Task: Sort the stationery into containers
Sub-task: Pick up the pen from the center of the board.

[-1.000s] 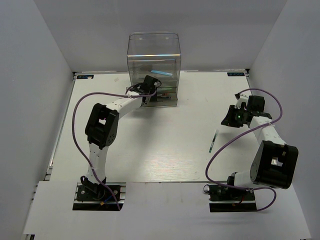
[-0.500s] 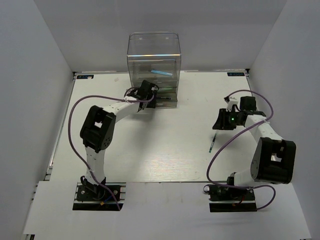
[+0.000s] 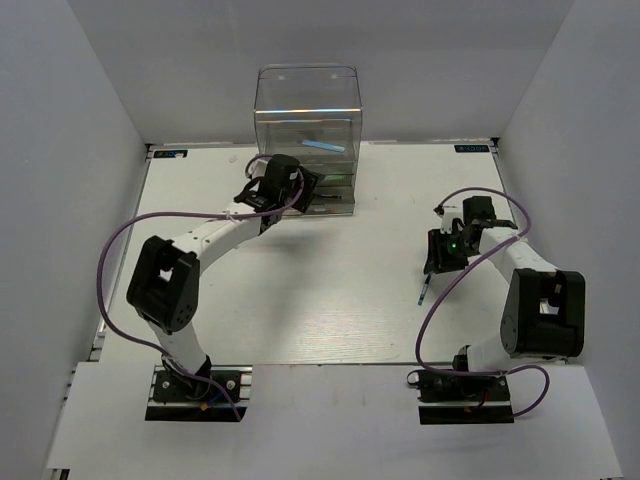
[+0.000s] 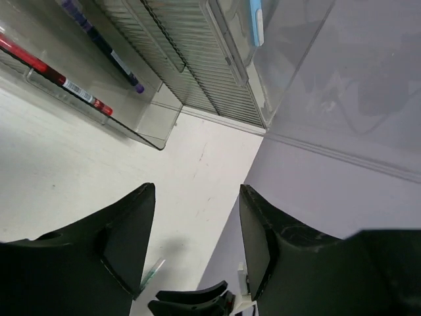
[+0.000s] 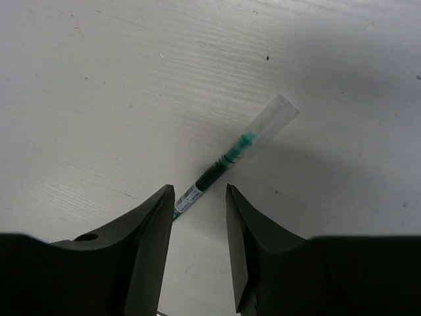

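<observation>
Since 1 second ago my right arm has swung in and down toward the table (image 3: pixel 300 300), and my left elbow has swung out to the left. Nearest me, my right gripper (image 5: pixel 199 207) hangs low over the green pen (image 5: pixel 231 157), which lies flat on the white tabletop well to the right of the drawers. Its 2 fingers stand a little apart and hold nothing. The pen's label end lies in the gap between their tips and its clear cap points away up and right. Farther off, my left gripper (image 4: pixel 196 197) is spread wide and empty, just in front of the clear drawer unit (image 3: pixel 306 110) at the table's far edge. A low drawer (image 4: pixel 141 128) stands pulled out with a red pen (image 4: pixel 56 79) inside, along its front wall. A dark pen (image 4: pixel 105 52) lies behind that. Higher up, a light blue pen (image 4: pixel 256 20) rests in an upper drawer.
</observation>
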Available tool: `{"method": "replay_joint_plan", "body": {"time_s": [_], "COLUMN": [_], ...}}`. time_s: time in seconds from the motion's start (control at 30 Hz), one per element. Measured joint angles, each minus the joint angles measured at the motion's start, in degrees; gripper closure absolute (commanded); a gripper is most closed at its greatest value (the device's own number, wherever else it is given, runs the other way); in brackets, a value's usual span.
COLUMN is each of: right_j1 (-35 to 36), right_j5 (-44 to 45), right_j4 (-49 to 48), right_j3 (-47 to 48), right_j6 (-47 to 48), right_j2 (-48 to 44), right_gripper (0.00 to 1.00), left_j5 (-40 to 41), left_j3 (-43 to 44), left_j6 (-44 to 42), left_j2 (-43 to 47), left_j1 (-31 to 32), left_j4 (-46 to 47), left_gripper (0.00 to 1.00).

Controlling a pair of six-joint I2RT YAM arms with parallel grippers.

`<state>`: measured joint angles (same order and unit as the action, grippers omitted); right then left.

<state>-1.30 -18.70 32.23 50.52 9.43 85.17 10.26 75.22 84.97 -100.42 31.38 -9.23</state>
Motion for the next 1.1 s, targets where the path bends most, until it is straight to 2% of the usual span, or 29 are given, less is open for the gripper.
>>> {"method": "replay_joint_plan", "body": {"time_s": [0.17, 0.33, 0.63, 0.8, 0.9, 1.07, 1.1], "right_j1": [0.33, 0.7, 4.37, 6.8, 7.63, 8.13, 8.13], "right_j5": [2.75, 4.72, 7.89, 10.82, 13.16, 14.88, 14.73], "right_j4": [1.53, 2.29, 2.36, 2.34, 2.47, 2.6, 2.89], "right_j3": [0.0, 0.0, 0.07, 0.83, 1.6, 2.67, 3.1], "right_j6": [0.11, -0.22, -1.95, -3.74, -4.81, -6.14, -6.49], "right_j2": [-1.09, -1.22, 2.16, 5.44, 6.91, 8.24, 8.63], "right_gripper": [0.56, 0.55, 0.55, 0.57, 0.62, 0.9, 0.9], "left_j5": [-0.9, -1.33, 2.27, 3.26, 3.48, 3.74, 3.76], "left_j3": [-3.63, -14.32, -32.15, -38.07, -40.59, -42.29, -42.29], "left_j6": [-5.92, -9.64, -10.95, -9.86, -8.63, -6.95, -6.71], "left_j2": [3.45, 12.31, 33.29, 39.56, 41.59, 42.82, 42.82], "left_j1": [-0.02, -0.2, -0.9, -0.9, -0.9, -0.9, -0.9], "left_j4": [0.74, 0.17, -3.39, -4.57, -5.09, -5.55, -5.53], "left_gripper": [0.36, 0.35, 0.26, 0.19, 0.14, 0.12, 0.12]}}
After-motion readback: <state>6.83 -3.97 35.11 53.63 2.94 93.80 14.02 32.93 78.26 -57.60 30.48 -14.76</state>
